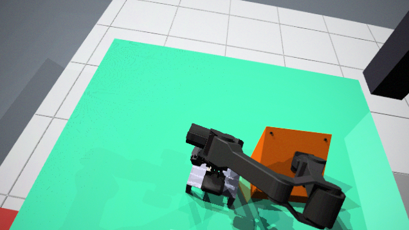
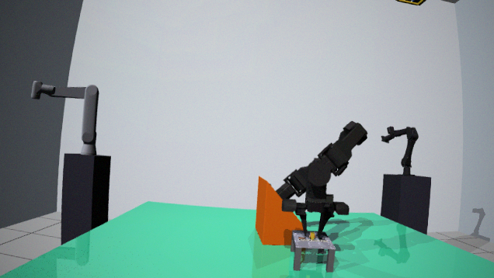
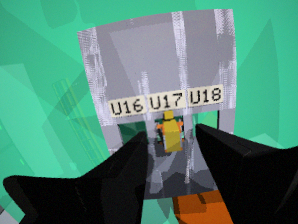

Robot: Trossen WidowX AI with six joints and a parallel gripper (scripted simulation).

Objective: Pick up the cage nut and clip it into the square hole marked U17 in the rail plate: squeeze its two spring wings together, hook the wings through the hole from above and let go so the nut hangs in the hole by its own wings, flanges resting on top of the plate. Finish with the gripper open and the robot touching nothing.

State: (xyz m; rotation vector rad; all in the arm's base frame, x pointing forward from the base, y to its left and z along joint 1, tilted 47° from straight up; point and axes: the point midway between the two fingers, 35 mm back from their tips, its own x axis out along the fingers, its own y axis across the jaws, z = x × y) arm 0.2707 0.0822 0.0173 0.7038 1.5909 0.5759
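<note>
The rail plate (image 1: 196, 178) (image 2: 327, 244) (image 3: 205, 55) stands on short legs, its labels U16, U17 and U18 above three square holes in the wrist view. The cage nut (image 2: 312, 235) (image 3: 172, 136), yellow with orange parts at its sides, is at the U17 hole and looks upright in the exterior view. Its wings under the plate are hidden, so I cannot tell if they are hooked. My gripper (image 2: 313, 234) (image 3: 170, 133) is open, with one finger on each side of the nut and a gap to it on both sides. The fingertips are low over the plate.
A large orange wedge-shaped block (image 1: 296, 144) (image 2: 273, 223) (image 3: 200, 207) stands close beside the rail plate, under my arm. Both are on the green table top (image 1: 161, 96) (image 2: 175, 241). Two other arms on dark pedestals (image 2: 86, 194) (image 2: 405, 202) stand beyond the table.
</note>
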